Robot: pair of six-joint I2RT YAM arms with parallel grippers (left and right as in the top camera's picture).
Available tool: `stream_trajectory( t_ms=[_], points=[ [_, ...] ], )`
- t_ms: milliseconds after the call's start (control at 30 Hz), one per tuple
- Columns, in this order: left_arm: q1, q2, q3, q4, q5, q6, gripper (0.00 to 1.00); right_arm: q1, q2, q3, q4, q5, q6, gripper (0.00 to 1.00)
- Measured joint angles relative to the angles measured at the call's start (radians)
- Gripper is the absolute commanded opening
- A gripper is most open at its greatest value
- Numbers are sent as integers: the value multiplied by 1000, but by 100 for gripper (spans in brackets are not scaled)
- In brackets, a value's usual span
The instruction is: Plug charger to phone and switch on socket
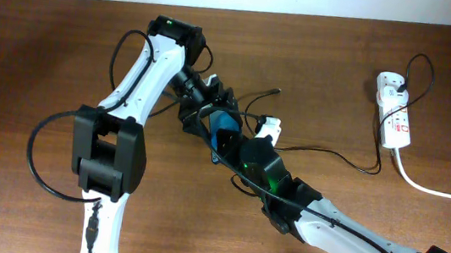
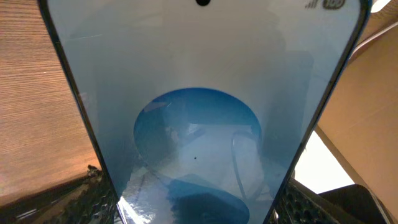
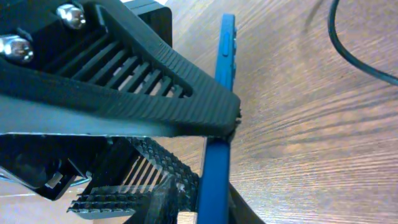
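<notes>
The phone [image 1: 225, 127], with a blue screen, is held off the table at the middle. It fills the left wrist view [image 2: 199, 93], and the right wrist view shows it edge-on [image 3: 214, 180]. My left gripper [image 1: 210, 112] is shut on its two long edges. My right gripper [image 1: 244, 152] is closing on its face and back from below. The charger's thin black cable [image 1: 341, 159] runs from the socket [image 1: 394, 112] at the far right toward the phone. Its free end [image 1: 276, 91] lies on the table just right of the grippers, held by neither. The cable also shows in the right wrist view [image 3: 348, 46].
The socket's thick white cord [image 1: 443, 193] runs off the right edge. A small white part [image 1: 269, 129] sits by the right gripper. The left arm's black cable loops at the left [image 1: 39, 152]. The table is brown wood [image 1: 29, 53].
</notes>
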Motion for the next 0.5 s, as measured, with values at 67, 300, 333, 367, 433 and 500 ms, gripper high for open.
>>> stream_trajectory(
  t_ms=[67, 300, 333, 367, 433, 500],
  points=[
    [1, 0, 0, 0, 0, 0, 66, -1, 0, -1, -5, 0, 4, 12],
    [5, 0, 0, -1, -1, 0, 77, -5, 6, -1, -8, -6, 23, 4],
    [5, 0, 0, -1, 0, 0, 87, -6, 6, -1, -8, -7, 24, 4],
    [6, 0, 0, -1, 0, 0, 94, -6, 6, -1, -8, -7, 25, 4],
    [6, 0, 0, -3, 7, -8, 99, -6, 6, -1, -5, -15, 23, 4],
    [3, 0, 1, -3, 11, -7, 99, -5, 7, -1, -6, -26, 21, 4]
  ],
)
